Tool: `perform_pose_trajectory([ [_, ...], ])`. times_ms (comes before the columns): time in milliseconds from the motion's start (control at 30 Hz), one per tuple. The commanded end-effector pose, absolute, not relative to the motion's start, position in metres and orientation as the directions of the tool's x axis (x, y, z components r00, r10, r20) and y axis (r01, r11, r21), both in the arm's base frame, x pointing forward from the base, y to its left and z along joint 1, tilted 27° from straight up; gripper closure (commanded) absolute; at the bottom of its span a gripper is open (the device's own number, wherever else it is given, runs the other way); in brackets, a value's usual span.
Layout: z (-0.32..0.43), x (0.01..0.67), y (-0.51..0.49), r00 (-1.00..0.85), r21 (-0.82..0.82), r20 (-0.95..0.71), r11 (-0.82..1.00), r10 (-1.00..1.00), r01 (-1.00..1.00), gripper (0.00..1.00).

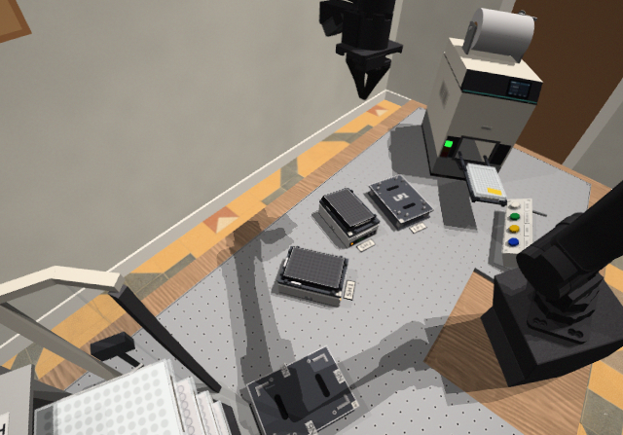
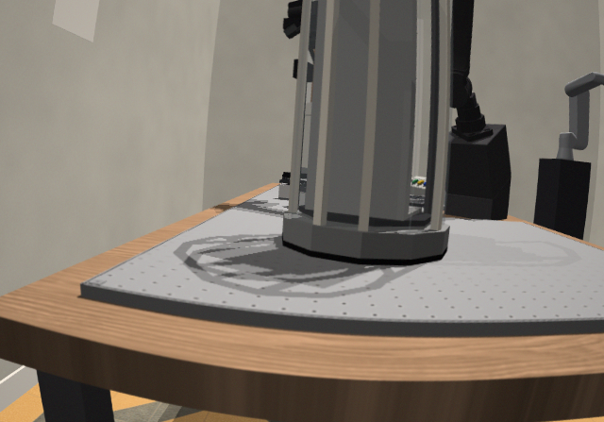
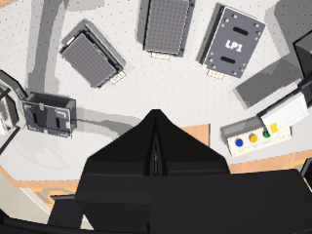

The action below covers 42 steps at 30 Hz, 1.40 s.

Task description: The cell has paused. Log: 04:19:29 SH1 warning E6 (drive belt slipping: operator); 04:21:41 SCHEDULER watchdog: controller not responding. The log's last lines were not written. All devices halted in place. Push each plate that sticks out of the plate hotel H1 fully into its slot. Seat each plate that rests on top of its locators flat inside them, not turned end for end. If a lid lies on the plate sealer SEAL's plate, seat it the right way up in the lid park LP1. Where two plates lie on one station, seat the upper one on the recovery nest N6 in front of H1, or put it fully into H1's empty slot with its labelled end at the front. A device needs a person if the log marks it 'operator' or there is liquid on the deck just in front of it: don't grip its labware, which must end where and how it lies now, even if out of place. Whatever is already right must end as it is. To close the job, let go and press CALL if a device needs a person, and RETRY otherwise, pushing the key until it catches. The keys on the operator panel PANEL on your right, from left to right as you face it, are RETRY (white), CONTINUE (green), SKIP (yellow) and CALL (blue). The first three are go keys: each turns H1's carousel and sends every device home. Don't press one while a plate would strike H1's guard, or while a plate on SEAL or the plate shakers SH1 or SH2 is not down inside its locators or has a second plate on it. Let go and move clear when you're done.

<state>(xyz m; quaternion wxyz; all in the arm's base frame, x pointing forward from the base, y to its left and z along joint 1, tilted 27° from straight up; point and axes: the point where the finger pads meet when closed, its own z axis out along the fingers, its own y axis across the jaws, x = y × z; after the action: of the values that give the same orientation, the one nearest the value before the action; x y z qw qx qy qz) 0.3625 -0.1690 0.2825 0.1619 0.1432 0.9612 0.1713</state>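
My gripper (image 1: 366, 89) is shut and empty, high above the deck's far edge; it also shows in the wrist view (image 3: 155, 119). A dark plate (image 1: 312, 268) lies on shaker SH1, slightly skewed on its base. A second dark plate (image 1: 349, 206) lies on shaker SH2 and looks raised over its base. Lid park LP1 (image 1: 401, 199) is empty. A white plate with a yellow label (image 1: 485, 183) sits on the sealer SEAL's (image 1: 483, 98) tray. Recovery nest N6 (image 1: 302, 392) is empty. White plates (image 1: 115, 405) show at hotel H1, lower left; I cannot tell how far they stick out.
The operator panel (image 1: 514, 223) with white, green, yellow and blue keys lies right of SEAL's plate. The arm's black base (image 1: 548, 314) stands at the right. H1's tall column (image 2: 370, 115) stands mid-view in the exterior view and hides most of the devices behind it.
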Motion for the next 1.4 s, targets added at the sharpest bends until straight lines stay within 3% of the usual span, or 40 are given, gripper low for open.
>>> perform_pose_trajectory([
  [0,0.301,0.371,-0.192,-0.899,0.357,-0.309,0.914,0.31,0.193,1.0],
  [467,0.31,0.369,-0.201,-0.839,0.397,-0.267,0.848,0.474,0.352,1.0],
  [1367,0.301,0.372,-0.203,-0.843,0.403,-0.246,0.842,0.478,0.359,1.0],
])
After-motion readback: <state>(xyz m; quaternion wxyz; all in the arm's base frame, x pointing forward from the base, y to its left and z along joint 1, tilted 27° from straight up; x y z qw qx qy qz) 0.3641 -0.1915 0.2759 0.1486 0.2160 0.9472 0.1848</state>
